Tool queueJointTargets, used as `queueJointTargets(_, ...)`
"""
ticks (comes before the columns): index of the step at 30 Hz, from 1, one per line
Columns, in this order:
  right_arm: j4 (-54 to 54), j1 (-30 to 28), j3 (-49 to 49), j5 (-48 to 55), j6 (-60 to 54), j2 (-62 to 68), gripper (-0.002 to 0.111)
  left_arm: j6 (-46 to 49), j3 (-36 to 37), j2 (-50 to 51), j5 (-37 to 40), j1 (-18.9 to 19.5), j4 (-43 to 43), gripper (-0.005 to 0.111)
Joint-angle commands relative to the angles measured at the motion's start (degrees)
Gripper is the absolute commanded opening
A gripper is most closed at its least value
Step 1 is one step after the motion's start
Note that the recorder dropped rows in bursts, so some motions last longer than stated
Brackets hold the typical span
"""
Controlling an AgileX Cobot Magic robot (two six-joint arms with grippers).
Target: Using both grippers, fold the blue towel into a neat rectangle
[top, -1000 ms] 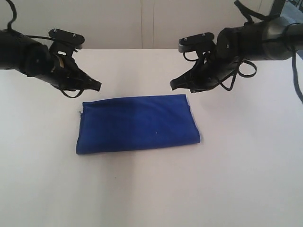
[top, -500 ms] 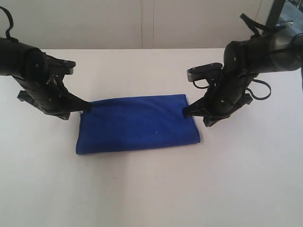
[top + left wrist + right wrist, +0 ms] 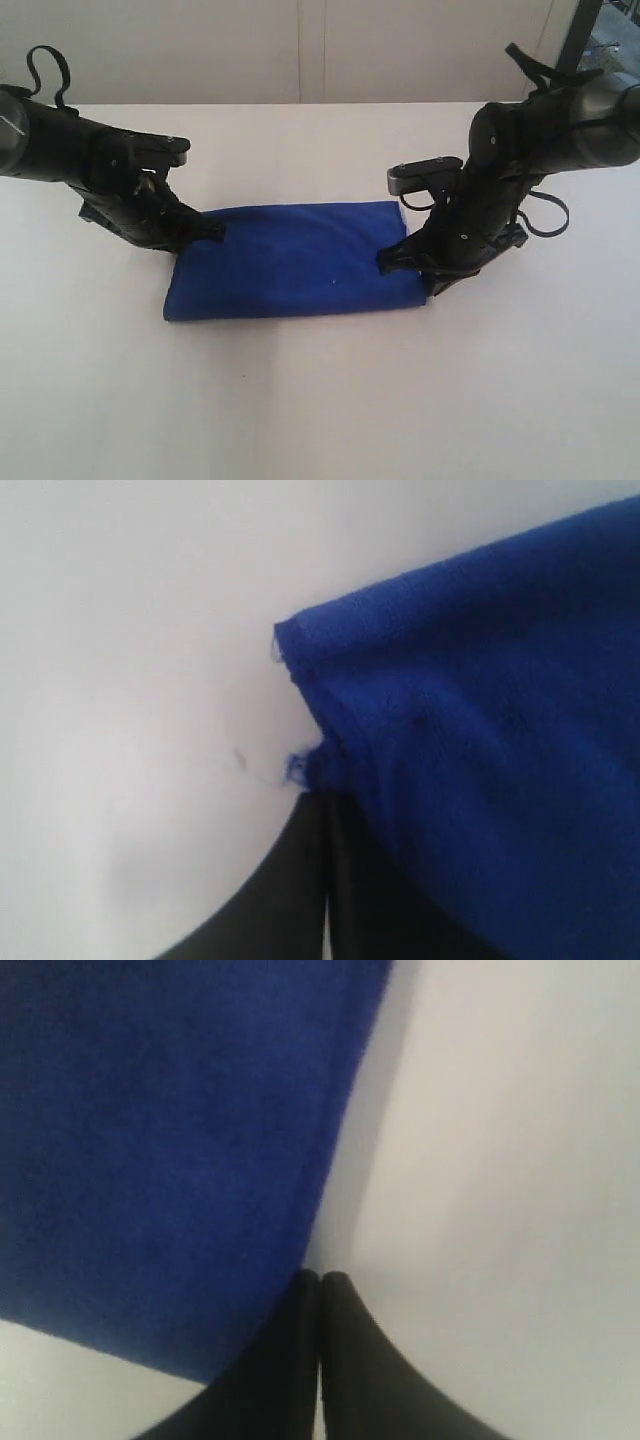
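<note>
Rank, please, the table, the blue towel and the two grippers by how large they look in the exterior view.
1. The table.
2. The blue towel.
3. The left gripper and right gripper look much alike, so I leave them unranked.

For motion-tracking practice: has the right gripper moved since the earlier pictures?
Yes: black right gripper descended from beyond the royal-blue terry towel to its right end.

The 2 black arms reach in from the sides and bend down low. The left arm (image 3: 60, 150) lies almost flat, and the left gripper (image 3: 210, 232) points toward the middle, its jaws pressed tight together. The right arm (image 3: 560, 120) bends down steeply, and the right gripper (image 3: 386, 262) points toward the middle too, jaws also pressed together.
</note>
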Motion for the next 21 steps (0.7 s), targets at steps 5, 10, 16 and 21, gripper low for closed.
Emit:
queueJointTargets(5, 0.5, 2.3, 0.2, 2.5, -1.1, -1.1, 0.000, -0.4, 0.4, 2.3, -4.0, -0.8, -1.4, 0.000)
queueJointTargets(10, -1.7, 2.2, 0.2, 2.4, -0.5, -1.0, 0.000, -0.3, 0.4, 2.3, -2.3, -0.8, -1.4, 0.000)
queueJointTargets(16, -3.5, 0.3, 0.2, 2.6, 0.0, -2.3, 0.000, 0.0, 0.4, 0.9, 4.0, 1.0, -0.1, 0.000)
queueJointTargets(21, -8.8, -1.1, 0.2, 2.2, 5.0, -6.4, 0.000, 0.0, 0.4, -4.5, 6.6, 1.4, 5.0, 0.000)
